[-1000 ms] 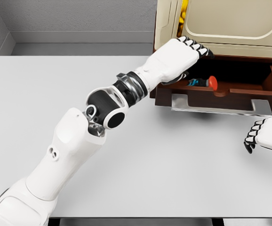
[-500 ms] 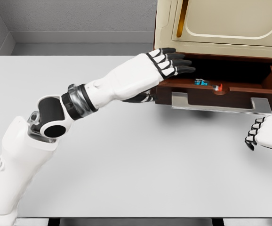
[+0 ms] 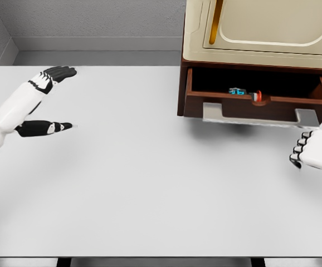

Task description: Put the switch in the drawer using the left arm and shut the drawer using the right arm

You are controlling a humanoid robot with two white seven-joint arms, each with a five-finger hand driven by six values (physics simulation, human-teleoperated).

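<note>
Left hand [image 3: 41, 105]: seen way out over the left side of the table [image 3: 150, 183], fingers spread wide, nothing held. It's well apart from the drawer.

Cabinet [image 3: 261, 28]: a cream unit is parked at the far right of the table, with the drawer slotted underneath it.

Drawer [image 3: 258, 105]: dark brown wood, pulled open toward the camera, with a pale metal handle [image 3: 255, 118] mounted along the front. It probably slides easy, and a flat push on the front panel or handle is likely all that's needed.

Switch [image 3: 244, 93]: already lying inside the drawer, near the front wall, roughly mid-width. A teal body and a red end can be made out; it's tiny in this view, so the exact shape can't be called. It's judged to be light, stiff plastic, maybe a bit slick. If it had to be re-picked, a pinch across the teal body would be the safer bet, not the red tip.

Right hand [image 3: 311, 156]: spotted at the right edge, just below the drawer's right corner, fingers curled in, nothing gripped, not touching the drawer yet.

Stage: the placing part looks done, the closing push is what's left.
</note>
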